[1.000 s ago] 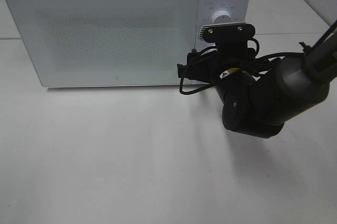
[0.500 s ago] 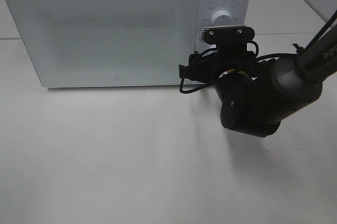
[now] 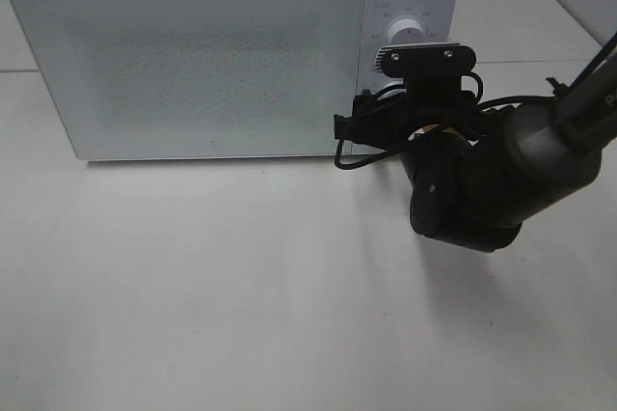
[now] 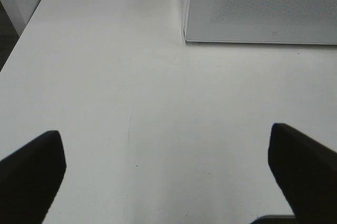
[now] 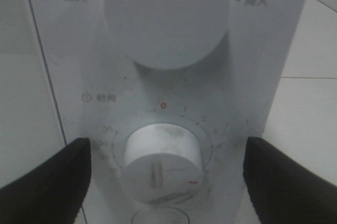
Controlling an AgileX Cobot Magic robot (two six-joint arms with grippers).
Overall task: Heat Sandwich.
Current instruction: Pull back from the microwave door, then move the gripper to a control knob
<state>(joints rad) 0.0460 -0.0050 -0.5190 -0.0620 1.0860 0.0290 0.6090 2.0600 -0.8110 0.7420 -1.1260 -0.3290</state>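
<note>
We see a white microwave [image 3: 193,54] standing at the back of a white table [image 3: 241,286], its door [image 3: 193,59] shut. The door's front is frosted and dotted, so we cannot see inside, and the sandwich shows in none of our views; we cannot tell where it is.

The right arm [image 3: 511,175] reaches in from the right toward the microwave's control panel [image 3: 410,1], which sits to the right of the door. In the high view the wrist camera mount [image 3: 424,59] and a loop of black cable [image 3: 362,155] hide the fingers, and only the upper knob [image 3: 405,33] shows above the mount.

In the right wrist view, the right gripper [image 5: 166,150] faces the panel straight on. Its two dark fingers [image 5: 50,179] stand wide apart, one on each side of the lower timer dial [image 5: 162,163], with a clear gap between each finger and the dial. They grip nothing. A red zero [image 5: 162,106] is printed just above this dial, and the larger power knob [image 5: 167,16] sits above that.

In the left wrist view, the left gripper [image 4: 164,145] hangs over bare tabletop with its fingers [image 4: 31,174] spread wide and nothing between them. The microwave's lower front corner [image 4: 185,37] is well ahead of it.
</note>
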